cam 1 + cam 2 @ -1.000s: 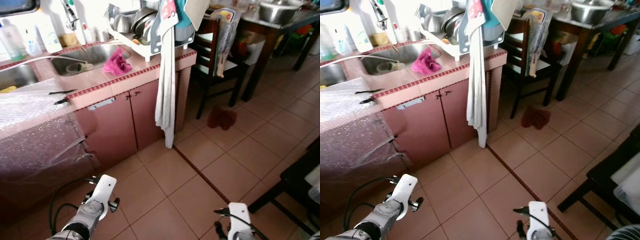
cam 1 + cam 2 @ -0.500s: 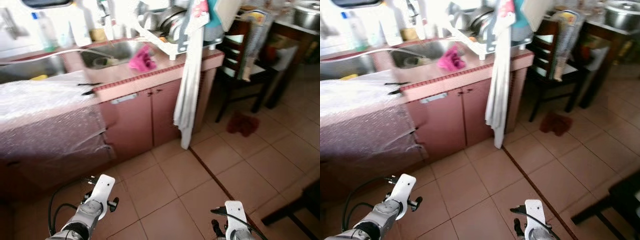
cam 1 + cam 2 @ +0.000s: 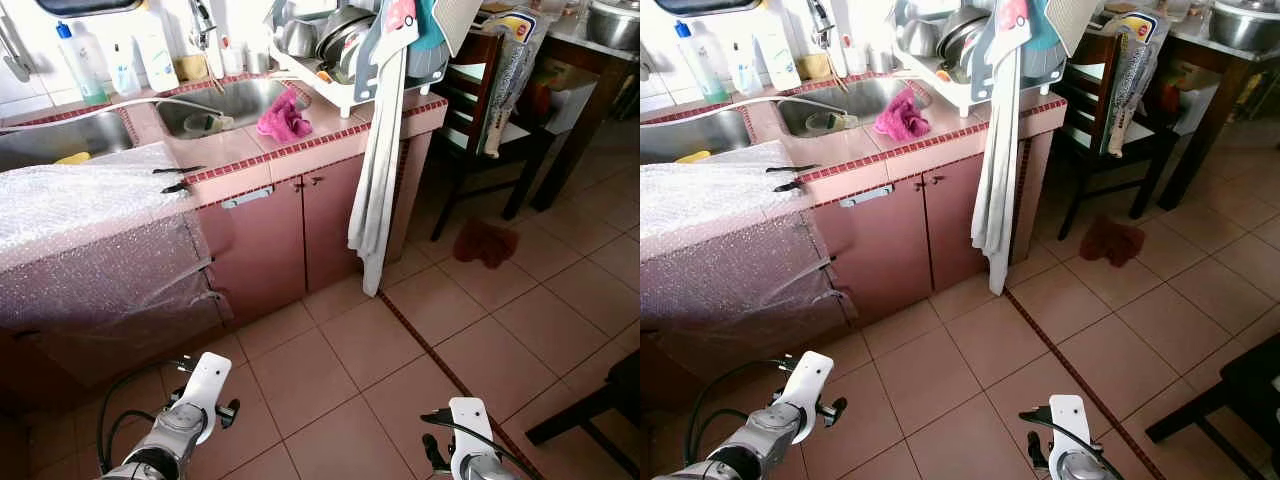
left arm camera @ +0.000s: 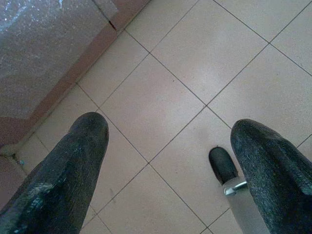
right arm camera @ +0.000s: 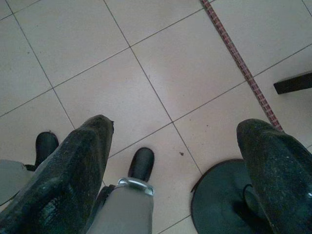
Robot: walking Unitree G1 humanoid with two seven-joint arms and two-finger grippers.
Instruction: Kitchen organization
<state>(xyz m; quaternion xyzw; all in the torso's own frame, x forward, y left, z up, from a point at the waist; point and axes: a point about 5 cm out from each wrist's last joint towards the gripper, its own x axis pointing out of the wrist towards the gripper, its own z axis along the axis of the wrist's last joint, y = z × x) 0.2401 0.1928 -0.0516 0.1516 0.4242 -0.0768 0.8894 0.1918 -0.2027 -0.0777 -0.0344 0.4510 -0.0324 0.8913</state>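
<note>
Pink crumpled cloth (image 3: 284, 116) lies far on tiled counter (image 3: 250, 150) beside steel sink (image 3: 215, 100); prob. light, soft, limp — pinch a raised fold. Left gripper (image 4: 165, 161) & right gripper (image 5: 170, 161) hang low, both wide, empty.

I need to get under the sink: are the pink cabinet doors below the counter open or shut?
Shut. Both cabinet doors sit flush with the pink front, no gap showing.

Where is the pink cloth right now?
The pink cloth lies crumpled on the tiled counter, between the sink and the white dish rack, ahead of the robot and slightly to its left.
</note>
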